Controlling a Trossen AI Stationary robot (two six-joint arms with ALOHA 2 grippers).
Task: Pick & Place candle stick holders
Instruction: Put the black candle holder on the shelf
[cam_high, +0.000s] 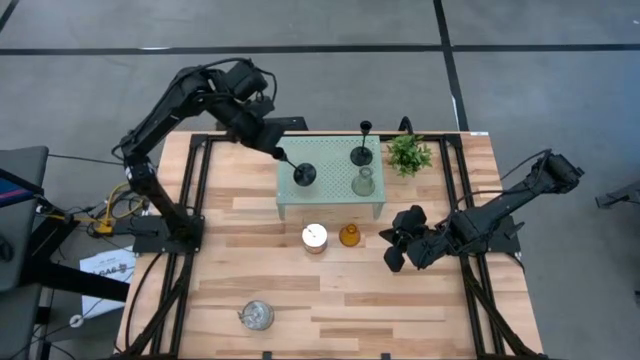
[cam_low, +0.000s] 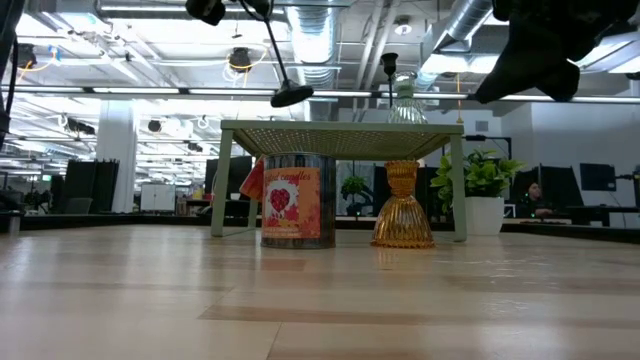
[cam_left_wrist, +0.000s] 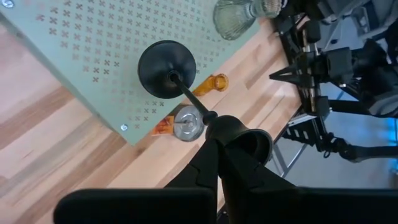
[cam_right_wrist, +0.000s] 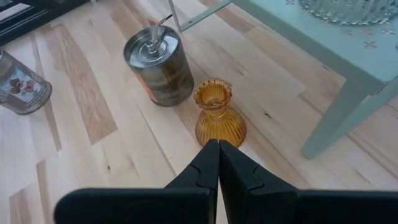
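Note:
My left gripper (cam_high: 276, 151) is shut on a slim black stemmed holder (cam_high: 296, 169) over the pale green perforated stand (cam_high: 330, 203). A second black holder (cam_high: 362, 152) and the clear glass holder (cam_high: 364, 183) stand on the stand by their bases. The amber glass holder (cam_high: 349, 236) and a silvery cup (cam_high: 315, 238) stand on the table just in front of the stand. Another silvery cup (cam_high: 257, 316) stands near the front edge. My right gripper (cam_high: 392, 250) is shut and empty, above the table to the right of the amber holder (cam_right_wrist: 219, 116). My left gripper pinches the black holder's top cup end (cam_left_wrist: 244, 138) between its two fingers, slanting down from the table's far left. The holder hangs tilted below the fingers, its stem (cam_left_wrist: 189, 96) slanting down to the round base (cam_left_wrist: 166, 68). In the low view the base (cam_low: 291, 97) is clear above the stand's top.
A small green potted plant (cam_high: 408, 153) stands at the stand's far right corner. The stand's legs (cam_low: 222, 185) rise from the table. Bare wood lies at the table's left and front right.

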